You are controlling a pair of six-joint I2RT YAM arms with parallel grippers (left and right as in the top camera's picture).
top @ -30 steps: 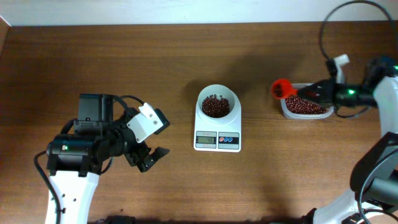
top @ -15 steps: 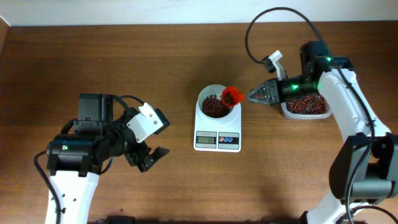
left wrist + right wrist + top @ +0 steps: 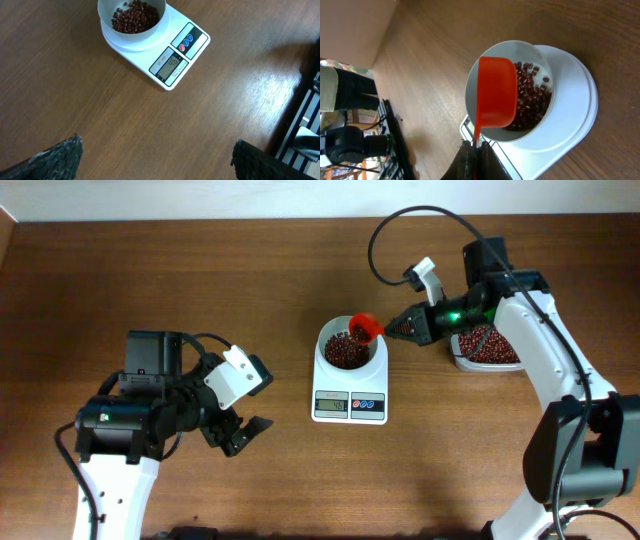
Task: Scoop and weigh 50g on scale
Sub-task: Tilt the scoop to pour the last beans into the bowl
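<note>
While the right gripper [image 3: 395,330] clamps shut on the handle of the orange scoop [image 3: 364,328], the scoop hangs over the far right rim of the white bowl [image 3: 322,346] on the scale [image 3: 350,406] at mid-table. Dark beans [image 3: 345,353] lie heaped in the bowl, and more fill the clear tub [image 3: 492,352] to the right. Well to the left, the left gripper [image 3: 252,402] hovers wide open and empty.

Orange-red scoop [image 3: 365,328] hangs tilted above the middle of the brown wooden tabletop [image 3: 250,280], and off to its right sits a clear plastic tub [image 3: 462,362].
</note>
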